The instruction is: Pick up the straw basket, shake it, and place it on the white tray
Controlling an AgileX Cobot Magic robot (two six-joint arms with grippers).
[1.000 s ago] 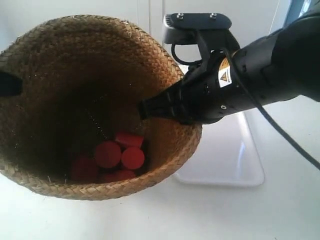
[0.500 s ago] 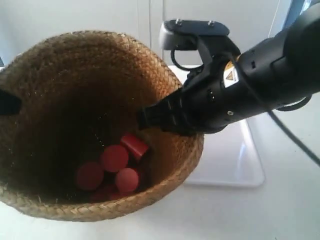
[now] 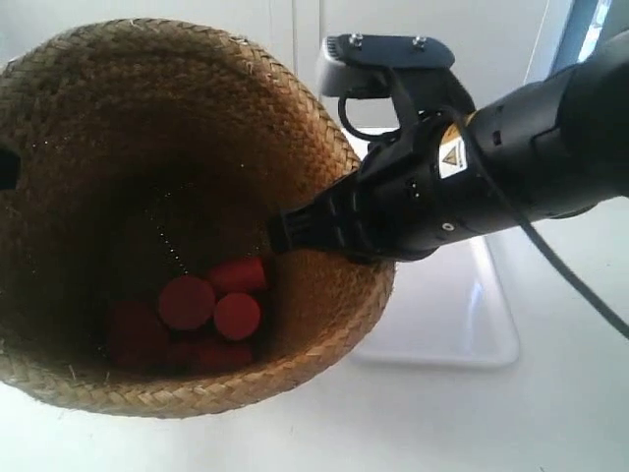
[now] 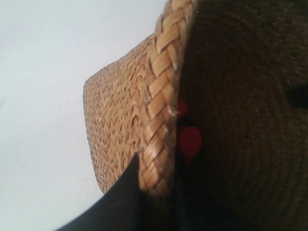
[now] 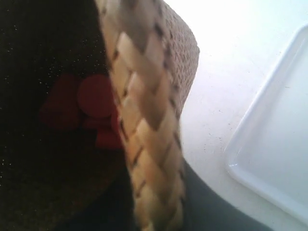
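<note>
White table (image 3: 550, 413): straw basket (image 3: 98, 118) held by its rim beside the white tray (image 3: 452, 315).
Clamped on the braided rim, opposite sides: left gripper (image 4: 156, 192) and right gripper (image 5: 154, 207); red cylinders (image 3: 187, 302) lie on its dark bottom.

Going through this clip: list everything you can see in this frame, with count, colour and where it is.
straw basket: one, brown, clamped at opposite sides of its rim by both grippers
red cylinders: at least four, red, heaped at the bottom of the basket
white tray: one, white, on the table beside the basket, visible part bare
table: one, white, under everything
right gripper: one, black, fingers either side of the basket rim nearest the tray
left gripper: one, black, fingers either side of the opposite rim
</note>
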